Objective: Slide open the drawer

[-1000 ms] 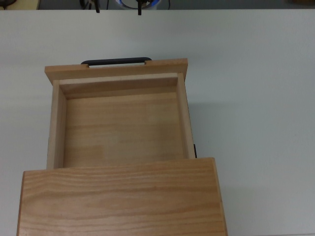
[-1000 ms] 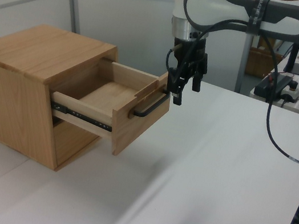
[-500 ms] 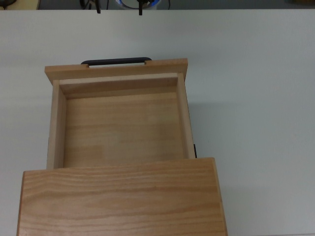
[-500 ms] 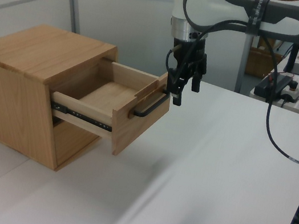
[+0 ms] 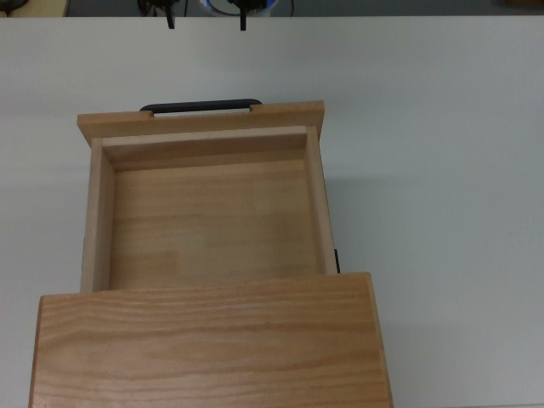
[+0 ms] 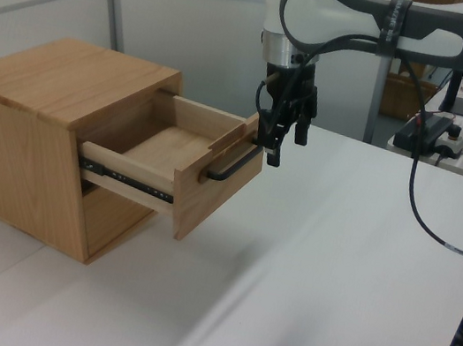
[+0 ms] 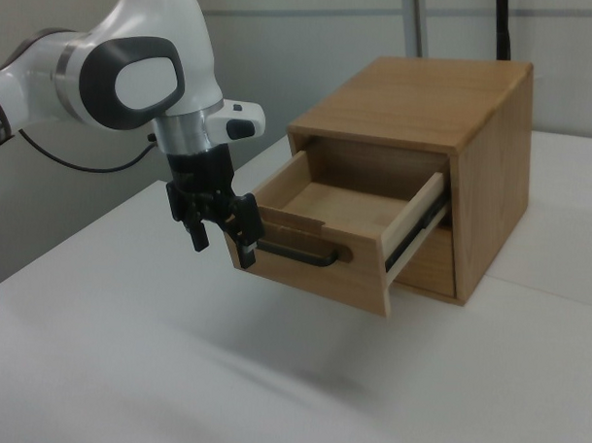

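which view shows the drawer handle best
The right view: the handle faces the camera along most of its bar on the drawer front. The left view shows it at a slant; the top view shows only its upper edge.

Pale wood drawer (image 5: pixel 208 225) with black handle (image 5: pixel 201 106); grained tan cabinet (image 5: pixel 208 340); white table (image 5: pixel 442 170); seemingly black gripper (image 6: pixel 284 139).

Cut off and hidden

The cabinet (image 5: pixel 208 340) runs off the top view's bottom edge, its top covering the drawer's (image 5: pixel 208 217) back. There the gripper (image 5: pixel 206 17) shows only 2 dark fingertips (image 5: pixel 242 19) at the upper edge.
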